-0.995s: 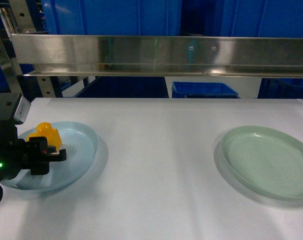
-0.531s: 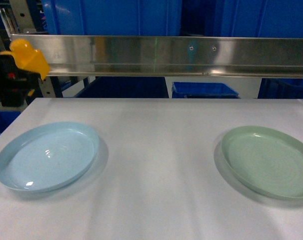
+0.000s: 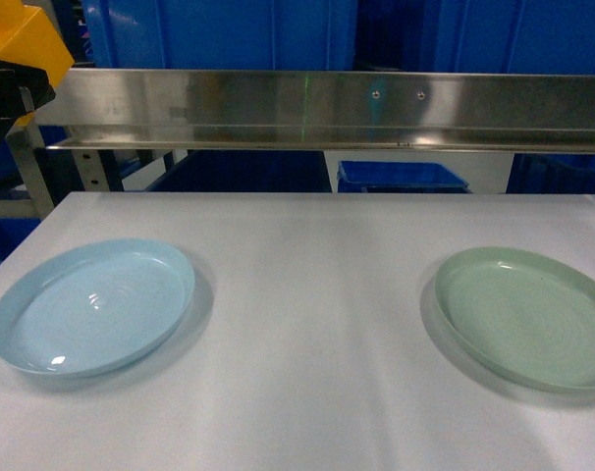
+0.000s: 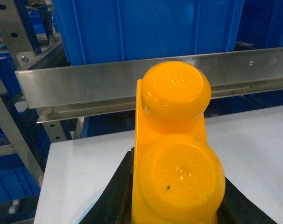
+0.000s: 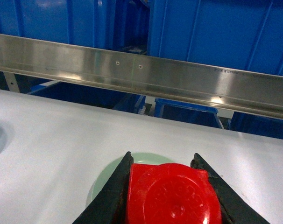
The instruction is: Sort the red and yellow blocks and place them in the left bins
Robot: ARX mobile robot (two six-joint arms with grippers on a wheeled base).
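The yellow block (image 4: 176, 149) is pinched between the left gripper (image 4: 174, 205) jaws, long axis running away from the wrist, high at the far-left corner of the head view and already off toward the blue bins (image 3: 219, 34). The red block (image 5: 172, 196) sits clamped in the right gripper (image 5: 172, 198) above the green plate (image 3: 528, 319). Half a second ago the yellow block was lower, level with the steel rail (image 3: 327, 108); the pale blue plate (image 3: 91, 304) stays bare.

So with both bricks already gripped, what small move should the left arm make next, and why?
Probably carry the yellow block further left, off the table edge toward the blue bins. The left tool is shut on it, raised at the head view's top left, and both plates are bare. The right tool holds the red block and can wait.
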